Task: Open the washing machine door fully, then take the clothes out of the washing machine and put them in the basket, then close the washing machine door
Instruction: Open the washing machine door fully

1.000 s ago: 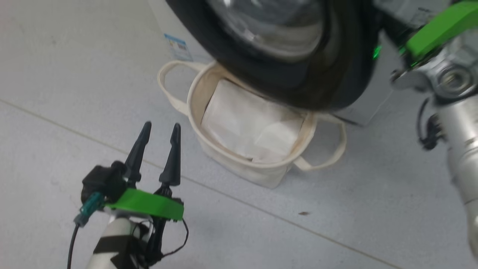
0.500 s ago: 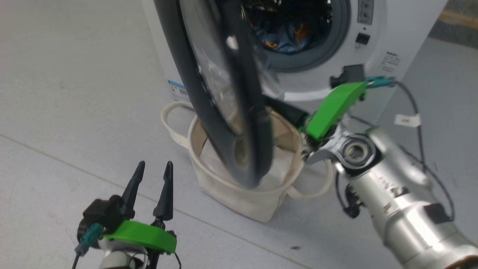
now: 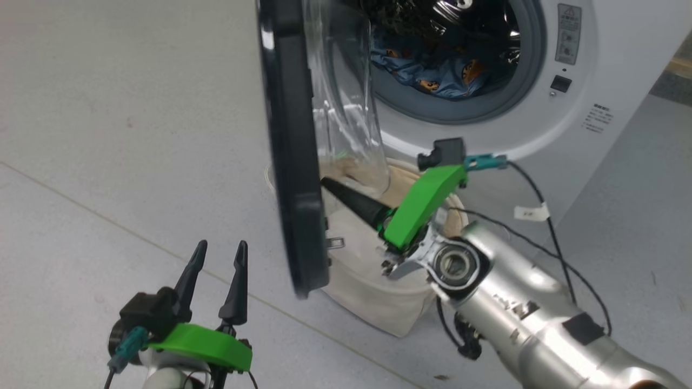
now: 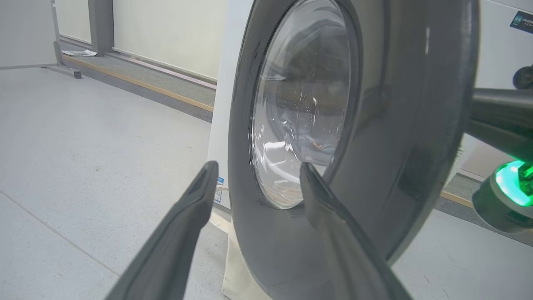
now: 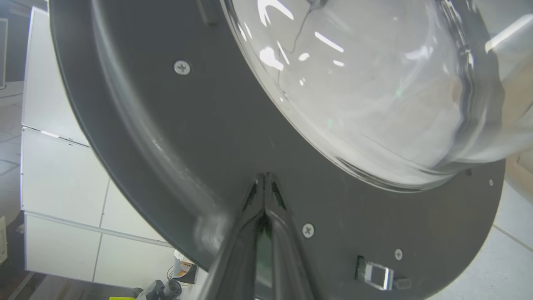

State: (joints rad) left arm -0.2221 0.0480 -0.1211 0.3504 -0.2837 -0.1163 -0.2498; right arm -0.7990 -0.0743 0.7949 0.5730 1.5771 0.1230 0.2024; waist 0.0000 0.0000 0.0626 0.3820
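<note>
The white washing machine (image 3: 546,124) stands at the upper right, with the light blue clothes (image 3: 432,73) lying in its drum. The washing machine door (image 3: 292,162) stands edge-on to me, glossy black rim with a bulging glass bowl (image 3: 346,108). My right gripper (image 3: 326,184) is shut, and its tip rests against the door's inner face (image 5: 208,125) just below the glass. The right gripper (image 5: 264,178) holds nothing. The cream basket (image 3: 373,294) sits on the floor under the door. My left gripper (image 3: 217,253) is open and empty at the lower left, facing the door's outer side (image 4: 395,146).
Grey floor (image 3: 108,135) spreads to the left of the machine. A metal latch hook (image 5: 374,275) sticks out of the door's inner rim. Cables (image 3: 551,216) trail from my right wrist in front of the machine. White cabinets (image 5: 62,175) stand beyond the door.
The head camera has shifted. The door has swung wider, from facing me to edge-on, with my shut right gripper against its inner face. The left gripper has stayed open.
</note>
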